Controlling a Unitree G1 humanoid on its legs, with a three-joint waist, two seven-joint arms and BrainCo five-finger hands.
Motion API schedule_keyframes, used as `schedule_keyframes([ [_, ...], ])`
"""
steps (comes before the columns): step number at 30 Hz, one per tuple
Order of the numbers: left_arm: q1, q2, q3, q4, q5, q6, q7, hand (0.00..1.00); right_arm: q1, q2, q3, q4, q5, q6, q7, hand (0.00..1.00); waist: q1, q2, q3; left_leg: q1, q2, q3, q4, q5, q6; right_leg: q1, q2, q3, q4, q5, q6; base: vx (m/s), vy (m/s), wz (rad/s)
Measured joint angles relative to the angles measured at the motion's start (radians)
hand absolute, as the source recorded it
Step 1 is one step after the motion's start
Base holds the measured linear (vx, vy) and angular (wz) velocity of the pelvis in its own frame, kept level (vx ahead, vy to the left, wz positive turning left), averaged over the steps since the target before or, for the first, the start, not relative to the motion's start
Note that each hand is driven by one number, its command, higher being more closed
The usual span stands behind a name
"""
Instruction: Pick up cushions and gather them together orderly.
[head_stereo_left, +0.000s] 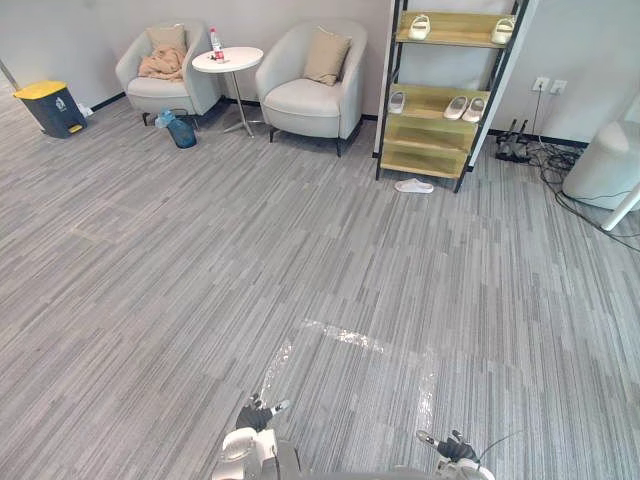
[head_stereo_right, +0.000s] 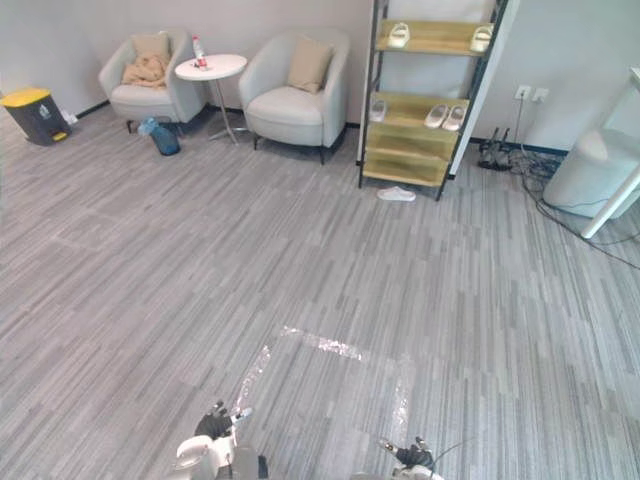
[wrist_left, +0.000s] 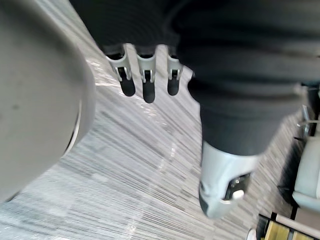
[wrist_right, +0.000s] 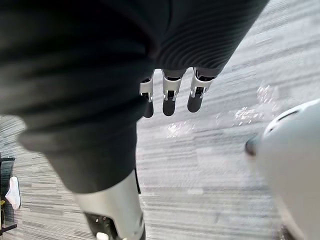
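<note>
A wide stretch of grey striped floor (head_stereo_left: 300, 260) lies open between the robot and the far wall, giving free room to walk up to the two armchairs, hemmed by the shoe shelf (head_stereo_left: 440, 100) on the right, the small round tabletop (head_stereo_left: 228, 58) between the seats and the blue bin in front of the left armchair. The cushions sit apart, one upright against the back of each chair: the left cushion (head_stereo_left: 166, 38) above a crumpled blanket (head_stereo_left: 160, 64), the right cushion (head_stereo_left: 327, 56) alone. Both the left hand (head_stereo_left: 256, 413) and right hand (head_stereo_left: 455, 447) hang low, fingers relaxed and apart, holding nothing.
</note>
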Motion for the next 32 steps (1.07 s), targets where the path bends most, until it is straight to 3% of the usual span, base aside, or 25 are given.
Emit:
schedule_keyframes([
  [1,0.000,0.003,-0.002,-0.002,0.001,-0.001,0.002,0.00,0.001,0.005,0.000,0.003,-0.001,0.004,-0.002,0.00,0.014,-0.025,-0.012,0.006,-0.031,-0.007,0.008,0.032,0.021,0.004,-0.020,0.031,0.006,-0.024,0.019,0.51,0.133,-0.44],
  [3,-0.010,0.017,-0.007,0.013,0.001,0.005,0.001,0.00,0.009,0.028,0.002,-0.002,-0.004,0.003,-0.001,0.00,0.014,-0.057,-0.027,0.049,-0.064,0.022,-0.008,-0.011,0.037,-0.042,-0.066,0.074,0.163,-0.041,0.054,0.56,0.141,-0.38],
  [4,-0.013,0.021,-0.011,0.022,0.001,0.008,0.000,0.00,0.008,0.036,0.007,-0.002,-0.009,0.004,0.002,0.00,0.015,-0.067,-0.027,0.085,-0.069,0.043,-0.021,-0.029,0.045,-0.115,-0.086,0.101,0.344,-0.019,0.094,0.46,0.130,-0.21],
  [5,-0.017,0.034,-0.035,0.025,0.000,0.014,0.000,0.00,0.011,0.038,0.010,-0.007,-0.010,0.002,0.006,0.00,0.010,-0.075,-0.018,0.130,-0.078,0.046,-0.032,-0.050,0.056,-0.199,-0.109,0.122,0.547,0.041,0.143,0.63,0.129,-0.06],
  [6,-0.019,0.040,-0.041,0.034,-0.001,0.018,0.001,0.00,0.012,0.036,0.009,-0.006,-0.011,0.003,0.007,0.00,0.001,-0.074,-0.006,0.216,-0.082,0.042,-0.060,-0.070,0.062,-0.257,-0.133,0.101,0.724,0.067,0.154,0.62,0.067,0.07],
  [7,-0.018,0.041,-0.042,0.040,-0.002,0.019,0.001,0.00,0.012,0.034,0.009,-0.009,-0.011,0.001,0.007,0.00,-0.002,-0.073,-0.006,0.286,-0.080,0.040,-0.103,-0.071,0.064,-0.296,-0.141,0.067,0.783,0.058,0.140,0.51,0.017,0.11],
  [9,-0.012,0.039,-0.041,0.054,-0.002,0.018,0.001,0.00,0.009,0.034,-0.003,-0.008,-0.011,-0.003,0.008,0.00,-0.004,-0.069,-0.006,0.352,-0.072,0.039,-0.156,-0.071,0.063,-0.331,-0.147,-0.001,0.736,0.033,0.098,0.41,-0.061,0.20],
  [11,-0.017,0.039,-0.036,0.064,-0.009,0.017,0.001,0.00,0.007,0.030,-0.035,-0.004,-0.011,-0.005,0.009,0.00,-0.009,-0.058,-0.001,0.425,-0.056,0.032,-0.210,-0.071,0.063,-0.371,-0.140,-0.081,0.485,0.027,0.053,0.53,-0.166,0.32],
  [13,-0.011,0.043,-0.030,0.072,-0.010,0.013,0.002,0.00,0.018,0.029,-0.042,0.012,-0.011,-0.003,0.009,0.00,-0.012,-0.071,-0.007,0.443,-0.076,0.000,-0.206,-0.092,0.028,-0.343,-0.107,-0.057,0.241,0.153,-0.001,0.50,-0.252,0.12],
  [14,-0.016,0.024,-0.019,0.088,-0.009,0.014,0.001,0.00,0.006,0.002,-0.061,0.018,-0.011,-0.003,0.009,0.00,-0.009,-0.011,-0.005,0.449,-0.034,-0.018,-0.190,-0.102,0.013,-0.315,-0.070,-0.063,0.216,0.148,-0.005,0.34,-0.177,-0.10],
  [15,-0.013,0.016,-0.016,0.089,-0.009,0.015,0.001,0.00,0.006,-0.004,-0.060,0.020,-0.011,-0.002,0.008,0.00,-0.008,0.000,-0.008,0.446,-0.026,-0.019,-0.178,-0.101,0.011,-0.307,-0.063,-0.063,0.204,0.145,-0.006,0.30,-0.173,-0.21],
  [17,-0.011,0.001,-0.014,0.084,-0.009,0.013,0.000,0.00,0.007,-0.008,-0.077,0.036,-0.009,-0.003,0.007,0.00,-0.009,0.014,-0.007,0.401,-0.010,-0.021,-0.035,-0.091,-0.005,-0.248,-0.044,-0.066,0.140,0.103,-0.011,0.33,-0.238,-0.04],
  [18,-0.013,0.003,-0.003,0.071,-0.009,0.014,0.000,0.00,0.012,-0.008,-0.073,0.035,-0.007,-0.003,0.005,0.00,-0.011,0.009,-0.003,0.316,0.010,-0.037,0.161,-0.066,-0.045,-0.208,-0.036,-0.073,0.104,0.093,-0.015,0.20,-0.153,0.03],
  [20,-0.014,0.001,0.004,0.060,-0.009,0.013,-0.001,0.00,0.013,-0.005,-0.063,0.035,-0.002,-0.002,0.005,0.00,-0.007,0.006,0.001,0.233,0.035,-0.045,0.338,-0.019,-0.069,-0.167,-0.030,-0.076,0.071,0.088,-0.022,0.22,-0.109,0.02],
  [21,-0.015,0.002,0.004,0.052,-0.009,0.010,-0.001,0.00,0.014,-0.003,-0.056,0.036,0.000,0.001,0.003,0.00,-0.002,0.005,0.001,0.175,0.051,-0.037,0.424,-0.075,-0.036,-0.106,-0.022,-0.077,0.034,0.084,-0.029,0.25,-0.106,-0.09],
  [23,-0.015,0.002,0.002,0.043,-0.009,0.011,-0.001,0.00,0.013,0.000,-0.057,0.037,0.001,0.001,0.002,0.00,-0.002,-0.001,0.001,0.147,0.039,-0.022,0.352,-0.117,-0.020,-0.078,-0.023,-0.070,0.009,0.084,-0.028,0.16,-0.032,-0.23],
  [24,-0.014,0.001,0.002,0.038,-0.010,0.010,0.000,0.00,0.009,0.001,-0.057,0.036,0.001,0.001,0.001,0.00,0.000,-0.004,0.000,0.135,0.011,-0.041,0.215,-0.122,-0.012,-0.068,-0.025,-0.053,-0.005,0.083,-0.022,0.20,0.054,-0.48],
  [25,-0.015,0.001,0.001,0.037,-0.010,0.011,0.000,0.00,0.002,0.000,-0.054,0.036,0.001,0.001,0.002,0.00,0.001,-0.003,-0.001,0.129,-0.019,-0.098,0.059,-0.101,-0.007,-0.068,-0.021,-0.030,-0.005,0.076,-0.010,0.20,0.091,-0.52],
  [26,-0.015,0.001,0.001,0.038,-0.010,0.011,0.000,0.00,0.002,0.000,-0.054,0.036,0.001,0.001,0.002,0.00,0.001,-0.001,-0.002,0.130,-0.027,-0.120,0.009,-0.075,-0.007,-0.068,-0.018,-0.022,-0.004,0.073,-0.006,0.21,0.132,-0.62],
  [27,-0.010,0.004,-0.007,0.041,-0.010,0.012,0.000,0.00,0.005,-0.004,-0.056,0.040,0.000,0.006,0.000,0.00,0.007,0.006,-0.017,0.141,-0.037,-0.158,-0.057,-0.001,-0.020,-0.065,-0.003,0.012,0.009,0.058,0.017,0.18,0.095,-0.44],
  [28,-0.007,0.010,-0.006,0.042,-0.010,0.014,0.001,0.00,0.007,-0.001,-0.055,0.037,0.000,0.006,0.000,0.00,0.008,-0.003,-0.026,0.148,-0.043,-0.152,-0.067,0.001,-0.018,-0.063,-0.009,0.018,0.007,0.059,0.020,0.26,0.100,-0.45],
  [29,0.000,0.024,-0.006,0.049,-0.010,0.014,0.001,0.00,0.025,0.010,-0.045,0.037,-0.002,0.006,0.000,0.00,0.001,-0.032,-0.042,0.181,-0.065,-0.141,-0.106,0.002,-0.015,-0.051,-0.030,0.031,0.000,0.051,0.034,0.22,0.067,-0.15],
  [32,-0.002,0.030,-0.007,0.061,-0.010,0.014,0.001,0.00,0.053,0.033,-0.039,0.037,-0.001,0.007,-0.001,0.00,-0.001,-0.058,-0.061,0.210,-0.099,-0.136,-0.149,0.013,0.001,-0.035,-0.062,0.031,-0.012,0.042,0.049,0.19,0.087,-0.03],
])
